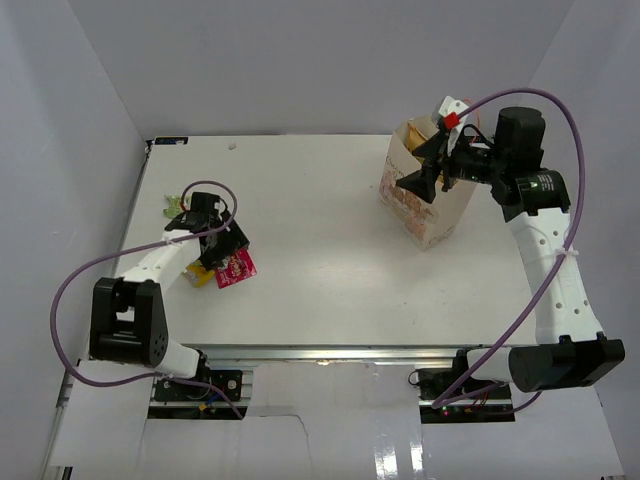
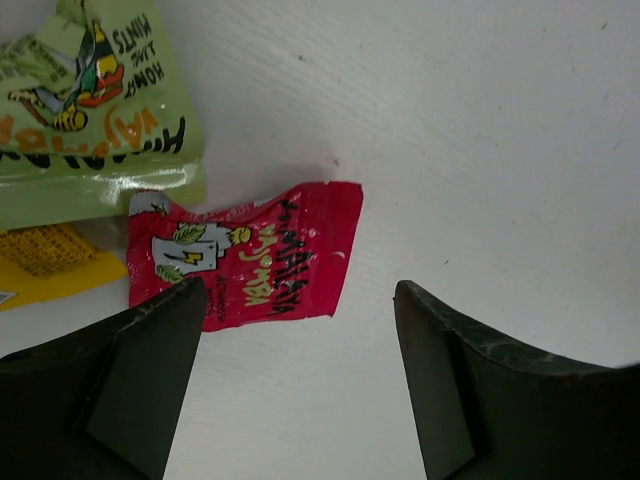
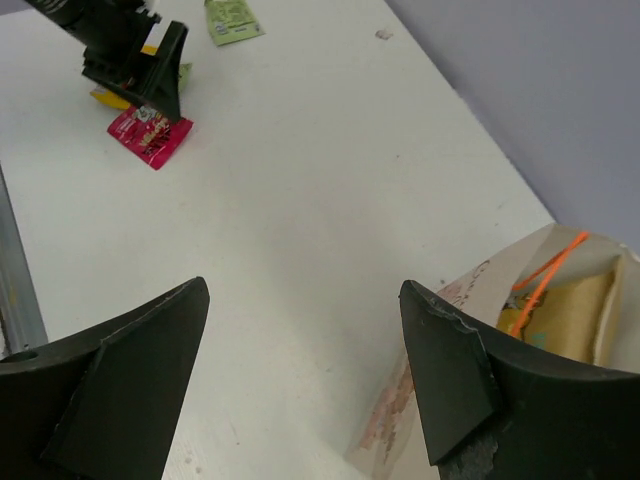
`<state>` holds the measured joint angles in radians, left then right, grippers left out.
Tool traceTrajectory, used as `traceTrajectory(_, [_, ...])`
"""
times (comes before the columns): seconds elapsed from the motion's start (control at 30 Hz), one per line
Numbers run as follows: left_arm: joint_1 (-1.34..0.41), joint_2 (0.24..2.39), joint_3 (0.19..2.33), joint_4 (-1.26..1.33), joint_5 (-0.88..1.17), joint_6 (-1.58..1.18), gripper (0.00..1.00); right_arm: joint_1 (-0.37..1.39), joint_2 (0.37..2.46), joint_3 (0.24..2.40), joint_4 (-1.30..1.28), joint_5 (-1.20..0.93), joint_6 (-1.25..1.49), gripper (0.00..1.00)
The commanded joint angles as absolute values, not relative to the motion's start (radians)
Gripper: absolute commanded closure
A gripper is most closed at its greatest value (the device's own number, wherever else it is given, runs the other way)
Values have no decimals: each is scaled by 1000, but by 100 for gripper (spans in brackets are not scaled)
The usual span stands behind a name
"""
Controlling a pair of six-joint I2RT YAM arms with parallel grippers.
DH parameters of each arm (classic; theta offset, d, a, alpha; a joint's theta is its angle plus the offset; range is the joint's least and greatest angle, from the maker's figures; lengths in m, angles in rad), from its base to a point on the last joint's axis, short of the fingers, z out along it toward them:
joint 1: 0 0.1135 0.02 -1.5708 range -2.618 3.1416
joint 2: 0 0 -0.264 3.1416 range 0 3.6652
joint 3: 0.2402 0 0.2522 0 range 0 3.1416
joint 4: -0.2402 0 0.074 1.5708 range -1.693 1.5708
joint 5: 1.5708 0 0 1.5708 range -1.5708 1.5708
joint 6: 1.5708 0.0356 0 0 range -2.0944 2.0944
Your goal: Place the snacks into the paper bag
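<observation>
Left wrist view: left jaws wide above the pink packet point(image 2: 250, 255) lying flat on the desk point(image 2: 500, 120), far from the paper bag point(image 1: 420, 215); right jaws wide too. Best drop straight, avoiding the green packet point(image 2: 90, 110).

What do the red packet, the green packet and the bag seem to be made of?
Red packet: probably thin plastic film, slightly glossy, crinkled. Green packet: glossy plastic film, bright glare along its sealed edge. Paper bag: matte cream paper, creased, no shine.
</observation>
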<state>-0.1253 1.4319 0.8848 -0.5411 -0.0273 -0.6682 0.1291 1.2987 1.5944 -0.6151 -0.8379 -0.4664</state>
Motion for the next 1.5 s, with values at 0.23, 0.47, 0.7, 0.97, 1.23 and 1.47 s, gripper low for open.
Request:
traceTrajectory(0.23, [-247,1724,1190,-830,-287,-822,11,158,1246,1480,-557,-839,-442,17])
traceTrajectory(0.47, [-284,1847,1276,-951,-365,-891,13,161,1232,1437,-532,-850,-425,18])
traceTrajectory(0.7, [-290,1927,1301,-980,-377,-894,24,163,1221,1428,-523,-865,-410,18])
traceTrajectory(0.97, [-296,1895,1250,-962,-380,-890,77,166,1212,1436,-523,-890,-397,18])
traceTrajectory(1.23, [-295,1767,1200,-829,-238,-799,96,179,1210,1436,-518,-905,-385,18])
traceTrajectory(1.47, [-296,1616,1158,-739,-129,-736,100,215,1204,1422,-515,-910,-379,18])
